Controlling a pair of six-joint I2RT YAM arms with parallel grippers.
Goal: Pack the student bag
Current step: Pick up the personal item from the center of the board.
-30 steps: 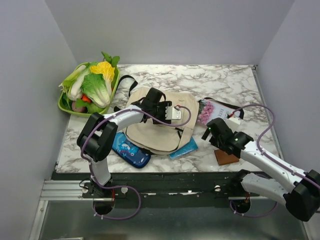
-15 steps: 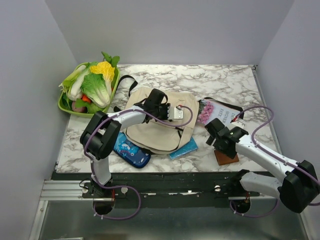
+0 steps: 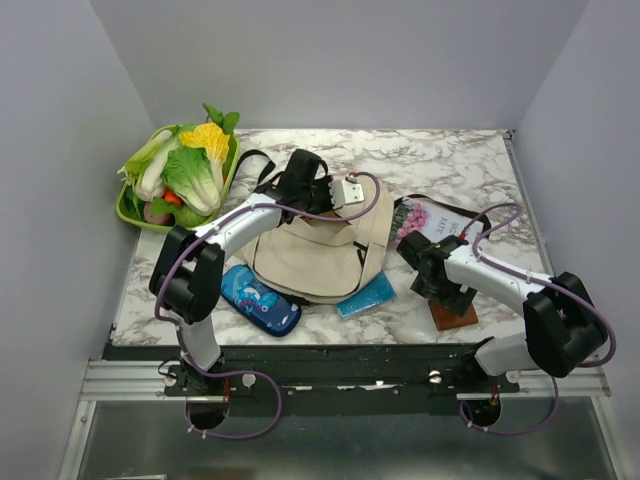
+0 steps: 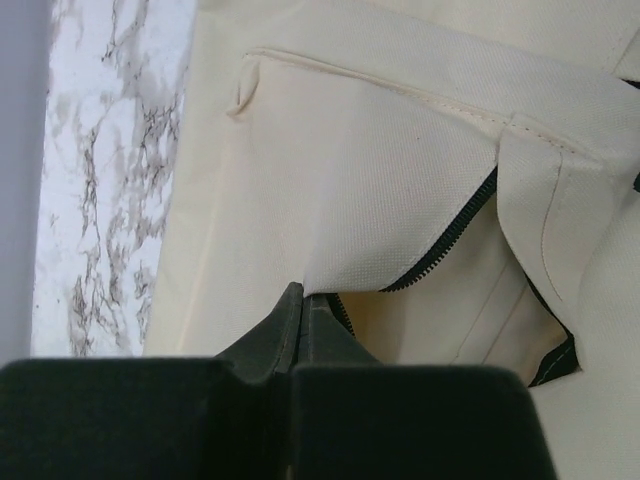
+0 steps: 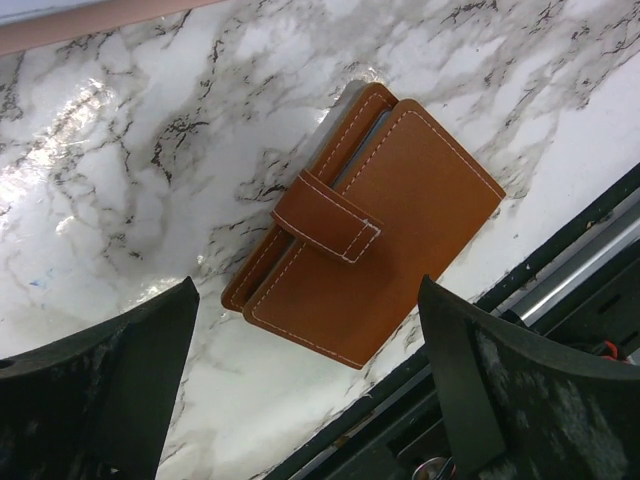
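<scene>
The student bag (image 3: pixel 318 258), a beige cloth backpack with black zipper trim, lies mid-table. My left gripper (image 3: pixel 296 196) is at its far edge, shut on the cloth flap beside the zipper (image 4: pixel 440 250). In the left wrist view the pinch (image 4: pixel 303 294) holds the flap up, and the pocket mouth (image 4: pixel 450 320) gapes below it. My right gripper (image 3: pixel 443 284) hangs open over a brown leather wallet (image 3: pixel 453 315) near the front edge. In the right wrist view the wallet (image 5: pixel 372 235) lies flat between the spread fingers (image 5: pixel 150 370), untouched.
A green basket of vegetables (image 3: pixel 172 178) stands at the back left. A dark-blue patterned pencil case (image 3: pixel 260 298) and a teal packet (image 3: pixel 366 296) lie at the bag's near side. A flowered book (image 3: pixel 432 222) lies right of the bag. The table's front edge (image 5: pixel 560 270) runs close to the wallet.
My left gripper has shut on the bag's flap and pulled it up and toward the back. The right arm has come down and toward the front, over the wallet, still open.
</scene>
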